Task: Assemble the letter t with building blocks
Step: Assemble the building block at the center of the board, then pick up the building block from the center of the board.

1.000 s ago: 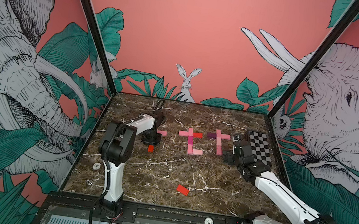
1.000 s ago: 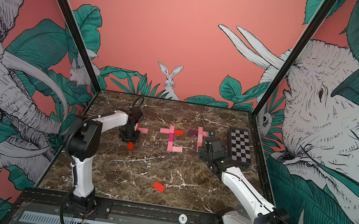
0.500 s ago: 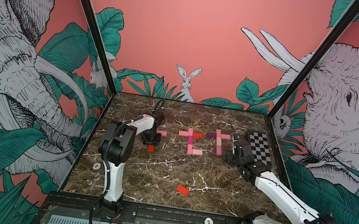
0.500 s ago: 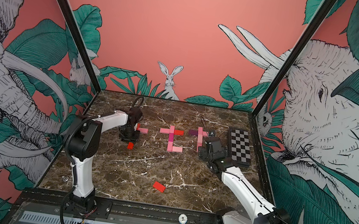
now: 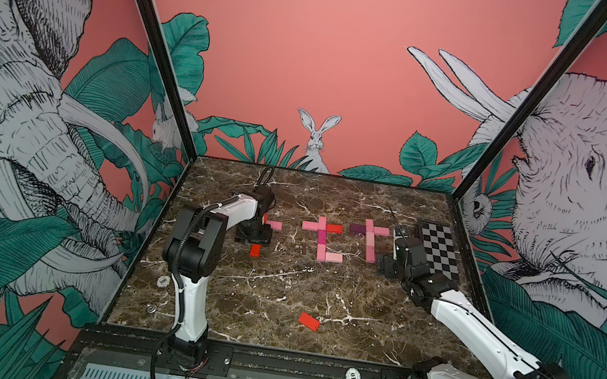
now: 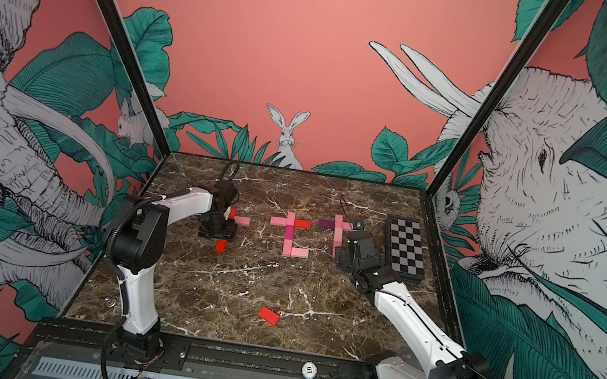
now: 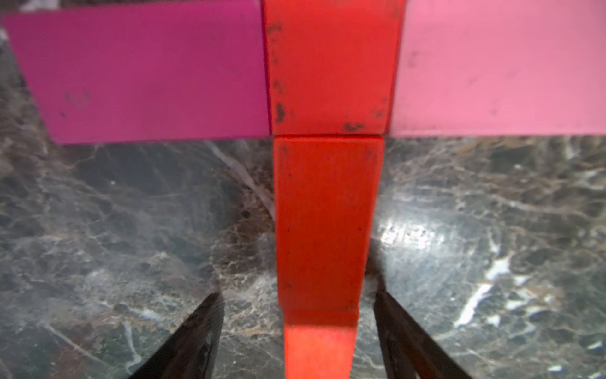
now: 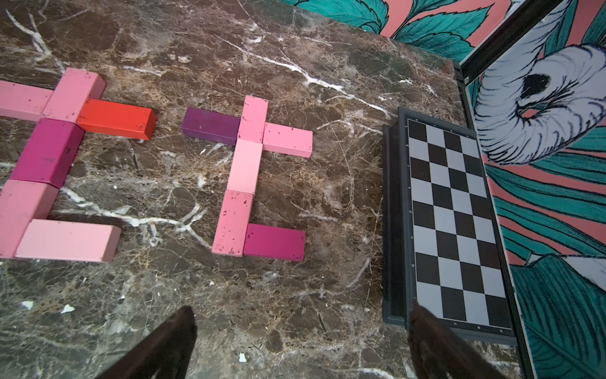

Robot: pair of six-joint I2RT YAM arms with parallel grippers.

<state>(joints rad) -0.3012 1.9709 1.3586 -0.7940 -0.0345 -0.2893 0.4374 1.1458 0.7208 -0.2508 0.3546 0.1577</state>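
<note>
1. The left claw (image 7: pixel 295 297) stands open astride the red stem block (image 7: pixel 324 223), with both fingers clear of its sides. We judge this a release made wide so as not to drag the block off line.
2. That block lies flat on the counter (image 5: pixel 280 284), in the t farthest from the checkered board (image 8: pixel 455 213). Its end butts the red centre block (image 7: pixel 331 72), between the magenta block (image 7: pixel 141 72) and the pink block (image 7: pixel 498 72).
3. Its long axis runs parallel to the board's long side, square to the crossbar.
4. The right claw (image 8: pixel 301 308) hovers open and empty just beside the board.
5. A spare red block (image 5: pixel 309 321) lies well apart from the board, askew.
</note>
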